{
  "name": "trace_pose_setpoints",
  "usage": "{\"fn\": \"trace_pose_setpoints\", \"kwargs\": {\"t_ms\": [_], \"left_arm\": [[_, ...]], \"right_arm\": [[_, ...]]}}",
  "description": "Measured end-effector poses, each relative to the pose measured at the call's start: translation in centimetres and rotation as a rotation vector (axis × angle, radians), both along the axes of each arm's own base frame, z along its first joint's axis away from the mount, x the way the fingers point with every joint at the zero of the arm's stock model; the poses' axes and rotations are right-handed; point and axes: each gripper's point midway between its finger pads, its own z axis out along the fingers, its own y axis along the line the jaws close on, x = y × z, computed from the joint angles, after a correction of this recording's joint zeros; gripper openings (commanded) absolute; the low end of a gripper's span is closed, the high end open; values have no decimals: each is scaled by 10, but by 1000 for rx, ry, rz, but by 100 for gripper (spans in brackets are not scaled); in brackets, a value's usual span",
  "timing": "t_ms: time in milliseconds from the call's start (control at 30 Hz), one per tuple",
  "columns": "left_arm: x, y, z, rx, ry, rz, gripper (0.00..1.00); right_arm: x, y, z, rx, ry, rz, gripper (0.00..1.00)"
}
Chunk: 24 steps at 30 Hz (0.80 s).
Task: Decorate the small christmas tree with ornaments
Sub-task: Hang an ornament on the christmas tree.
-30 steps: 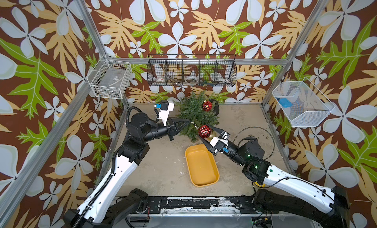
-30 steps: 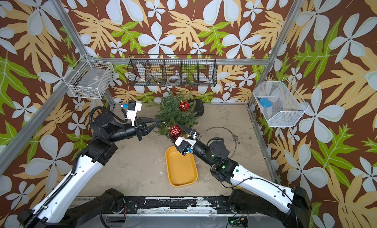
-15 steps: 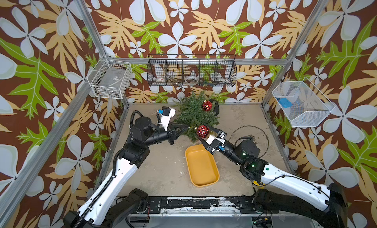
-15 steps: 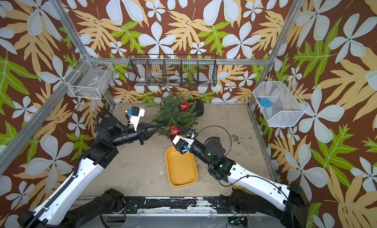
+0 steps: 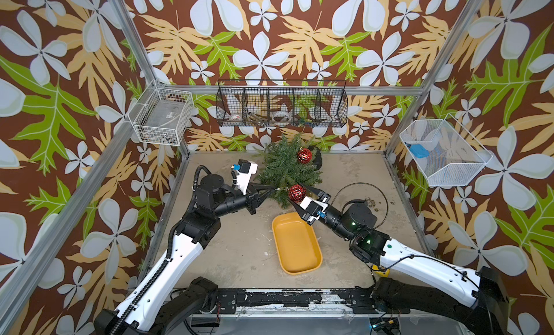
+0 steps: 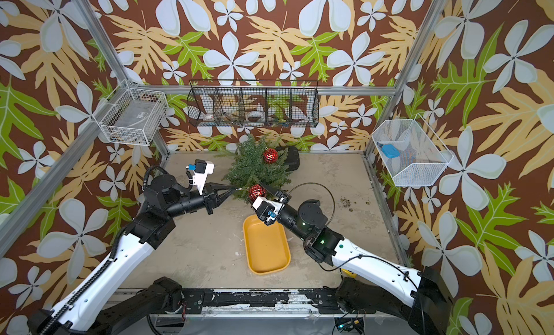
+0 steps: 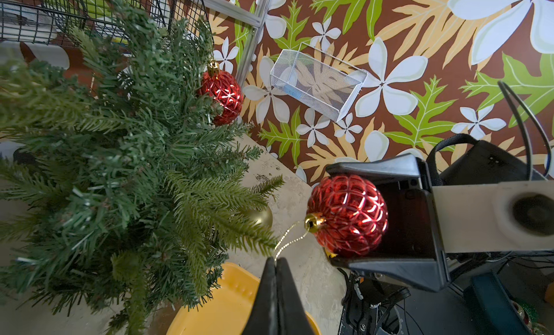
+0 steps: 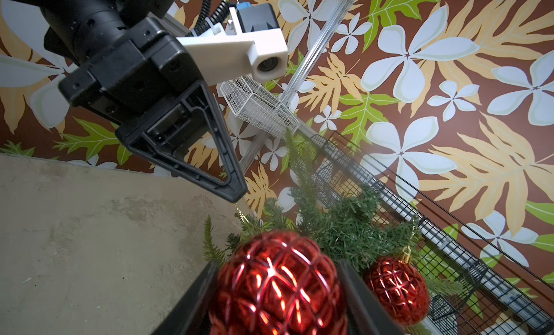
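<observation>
One red bauble (image 5: pixel 305 155) and the gold bauble (image 7: pixel 262 216) were on the tree (image 5: pixel 284 171). My right claw (image 5: pixel 298 195) held the last red bauble (image 7: pixel 347 213), and my left claw (image 7: pixel 276 260) pinched its loop (image 7: pixel 289 237).

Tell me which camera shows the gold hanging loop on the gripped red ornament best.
The left wrist view: the loop runs clearly from the red ornament to the shut left gripper, which pinches it. The right wrist view shows only a short bit at that gripper's tip; in both top views it is barely visible.
</observation>
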Motion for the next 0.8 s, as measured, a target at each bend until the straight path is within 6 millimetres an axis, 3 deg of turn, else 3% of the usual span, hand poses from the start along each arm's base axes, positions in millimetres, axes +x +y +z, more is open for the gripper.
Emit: {"fn": "trace_pose_setpoints", "kwargs": {"t_ms": [800], "left_arm": [[-4,-2,7,-14,-23,-27,0]], "right_arm": [[3,5,-6,-16,13,11,41]]}}
